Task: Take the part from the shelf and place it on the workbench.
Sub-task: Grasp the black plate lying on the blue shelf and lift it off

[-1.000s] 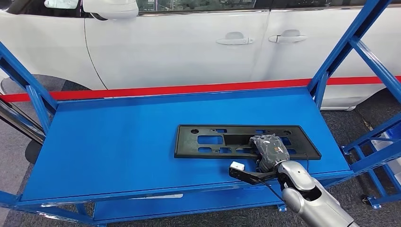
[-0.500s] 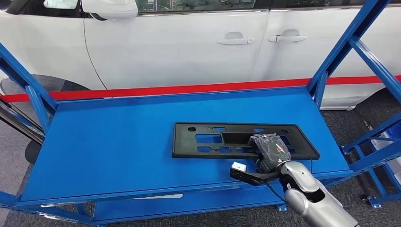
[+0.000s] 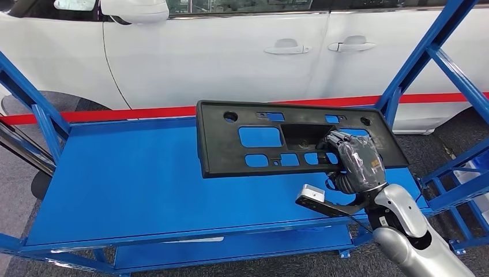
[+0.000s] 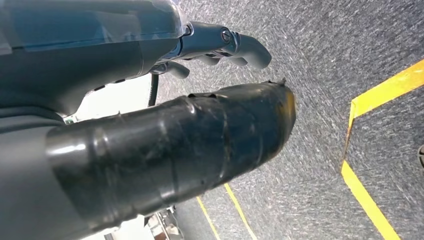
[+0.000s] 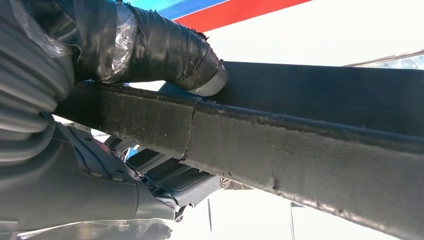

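The part is a long black plastic plate with several cut-outs. It hangs tilted above the blue shelf, its far edge raised toward the car. My right hand grips its near right edge; in the right wrist view the taped thumb presses on the plate's edge with fingers beneath. My left hand hangs over grey carpet, fingers apart, holding nothing.
Blue shelf posts rise at the right and left. A white car with a red belt stretched in front of it stands right behind the shelf. Yellow floor lines cross the grey carpet.
My right hand has lifted the black plate off the shelf surface and tipped it up; it lay flat on the shelf in both earlier frames.
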Controlling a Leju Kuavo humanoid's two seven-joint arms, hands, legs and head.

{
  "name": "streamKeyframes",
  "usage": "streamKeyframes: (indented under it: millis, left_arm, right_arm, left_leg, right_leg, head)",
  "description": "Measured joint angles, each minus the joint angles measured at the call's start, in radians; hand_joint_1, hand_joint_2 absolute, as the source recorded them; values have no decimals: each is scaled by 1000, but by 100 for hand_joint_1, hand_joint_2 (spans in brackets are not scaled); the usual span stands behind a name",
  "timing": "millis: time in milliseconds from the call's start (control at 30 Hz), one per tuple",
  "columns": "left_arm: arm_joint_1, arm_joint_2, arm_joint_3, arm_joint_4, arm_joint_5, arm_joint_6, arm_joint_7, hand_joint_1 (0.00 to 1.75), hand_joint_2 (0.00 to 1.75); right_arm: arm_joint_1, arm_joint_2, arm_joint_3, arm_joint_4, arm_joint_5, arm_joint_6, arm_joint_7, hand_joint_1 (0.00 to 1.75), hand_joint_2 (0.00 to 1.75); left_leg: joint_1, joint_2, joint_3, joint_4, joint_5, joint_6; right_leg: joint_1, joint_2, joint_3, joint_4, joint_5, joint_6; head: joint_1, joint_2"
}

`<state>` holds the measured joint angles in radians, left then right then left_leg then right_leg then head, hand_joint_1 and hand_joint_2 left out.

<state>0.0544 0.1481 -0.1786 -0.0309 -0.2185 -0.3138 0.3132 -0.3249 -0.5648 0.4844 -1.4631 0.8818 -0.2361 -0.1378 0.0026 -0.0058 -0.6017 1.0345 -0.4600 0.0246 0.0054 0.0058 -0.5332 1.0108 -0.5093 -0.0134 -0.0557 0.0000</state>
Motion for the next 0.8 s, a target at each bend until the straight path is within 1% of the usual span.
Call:
streamKeyframes:
  millis: [33, 100, 133, 167, 200, 233, 267, 300, 333, 367, 400, 433, 467, 500, 533, 600, 633, 667, 700, 767, 800]
  left_arm:
    - [0, 0, -1, 0, 0, 0, 0, 0, 0]
    - [-1, 0, -3, 1, 0, -1, 0, 0, 0]
    - [-2, 0, -4, 2, 0, -2, 0, 0, 0]
    - [-3, 0, -4, 2, 0, -2, 0, 0, 0]
    - [-4, 0, -5, 2, 0, -3, 0, 0, 0]
    - [-4, 0, -7, 2, 0, -3, 0, 0, 0]
    - [-4, 0, -10, 3, -1, -3, 0, 0, 0]
    - [-5, 0, -14, 3, -1, -3, 0, 0, 0]
    - [-5, 0, -17, 3, -1, -4, 0, 0, 0]
    - [-5, 0, -19, 3, -2, -4, 0, 0, 0]
    - [-5, 0, -20, 3, -2, -4, -1, 0, 0]
    - [-5, 2, -20, 3, -2, -5, -1, 0, 0]
    - [-5, 4, -21, 4, -2, -5, -1, 0, 0]
    - [-6, 6, -21, 4, -2, -5, -1, 0, 0]
    - [-6, 9, -21, 5, -2, -5, -1, 0, 0]
    - [-5, 9, -21, 6, -3, -5, -1, 0, 0]
    - [-5, 9, -21, 6, -3, -5, -1, 0, 0]
    - [-5, 9, -22, 6, -3, -5, -2, 0, 0]
    - [-6, 10, -22, 6, -3, -5, -2, 0, 0]
    - [-6, 11, -22, 6, -2, -5, -3, 0, 0]
    - [-6, 11, -22, 6, 0, -5, -3, 0, 0]
  right_arm:
    - [2, -3, -1, -4, 0, -2, -2, 175, 175]
    - [5, -10, -3, -12, 0, -3, -4, 175, 175]
    - [7, -14, -5, -16, 1, -4, -5, 175, 175]
    - [8, -19, -7, -19, 1, -6, -6, 175, 175]
    - [10, -22, -9, -21, 1, -9, -6, 175, 175]
    - [12, -24, -10, -22, 1, -11, -6, 175, 175]
    - [15, -25, -10, -22, 1, -12, -6, 175, 175]
    - [20, -26, -10, -22, 1, -13, -6, 175, 175]
    - [24, -28, -10, -22, 1, -13, -6, 175, 175]
    - [26, -29, -10, -23, 1, -13, -6, 175, 175]
    - [27, -31, -10, -25, 1, -13, -6, 175, 175]
    - [27, -32, -10, -26, 1, -14, -6, 175, 175]
    - [28, -33, -10, -29, 1, -14, -6, 175, 175]
    - [28, -34, -9, -31, 1, -15, -6, 175, 175]
    - [30, -35, -9, -33, 2, -16, -6, 175, 175]
    - [32, -37, -9, -36, 2, -16, -6, 175, 175]
    - [33, -37, -9, -38, 2, -16, -6, 175, 175]
    - [33, -37, -9, -42, 2, -17, -6, 175, 175]
    - [34, -37, -9, -45, 1, -18, -5, 175, 175]
    - [37, -38, -8, -51, -2, -20, -5, 175, 175]
    - [40, -38, -6, -53, -8, -20, -5, 175, 175]
  left_leg:
    - [-1, 0, 0, 0, 0, 2]
    - [4, 1, 4, -9, 5, 9]
    - [8, 3, 8, -16, 10, 13]
    - [12, 4, 11, -23, 14, 17]
    - [13, 5, 13, -26, 16, 19]
    - [14, 6, 13, -27, 17, 19]
    - [14, 6, 13, -26, 16, 19]
    - [15, 6, 13, -24, 16, 18]
    - [17, 6, 12, -21, 15, 16]
    - [20, 6, 12, -18, 12, 13]
    - [24, 5, 12, -13, 9, 8]
    - [26, 5, 11, -9, 7, 2]
    - [27, 3, 9, -6, 7, -6]
    - [27, 2, 6, -4, 8, -14]
    - [26, 1, 4, -4, 12, -22]
    - [27, 0, -1, -2, 14, -36]
    - [28, 1, -7, 6, 4, -40]
    - [29, 2, -17, 29, -20, -42]
    - [30, 2, -34, 72, -57, -42]
    - [27, 3, -73, 189, -136, -39]
    - [24, 3, -84, 237, -157, -36]
  right_leg:
    - [-1, 0, 0, -1, 0, 2]
    - [0, 1, 2, 0, -1, 9]
    - [0, 1, -1, 12, -12, 13]
    - [-1, 1, -12, 42, -33, 18]
    - [-5, 0, -34, 91, -64, 22]
    - [-10, 0, -64, 155, -97, 28]
    - [-16, 0, -95, 217, -121, 33]
    - [-22, -1, -117, 257, -127, 38]
    - [-28, -1, -122, 263, -111, 43]
    - [-34, -2, -108, 228, -78, 48]
    - [-40, -3, -80, 167, -37, 53]
    - [-41, -3, -50, 103, -10, 58]
    - [-40, -2, -27, 56, 8, 58]
    - [-37, -1, -16, 31, 12, 54]
    - [-33, 1, -16, 25, 9, 49]
    - [-31, 1, -26, 25, 17, 33]
    - [-31, 0, -30, 24, 23, 25]
    - [-31, -1, -35, 21, 28, 15]
    - [-30, -3, -41, 20, 34, 6]
    - [-22, -4, -54, 21, 43, -7]
    - [-17, -5, -61, 22, 48, -12]
  head:
    - [0, 0]
    - [0, 0]
    - [0, 0]
    - [1, 0]
    - [1, 0]
    - [2, 0]
    - [2, 0]
    - [2, 0]
    - [2, 0]
    - [2, 0]
    - [2, 0]
    - [2, 0]
    - [1, 0]
    - [1, 0]
    - [1, 0]
    - [1, 0]
    - [0, 0]
    - [0, 0]
    - [0, 0]
    - [0, 0]
    - [0, 0]
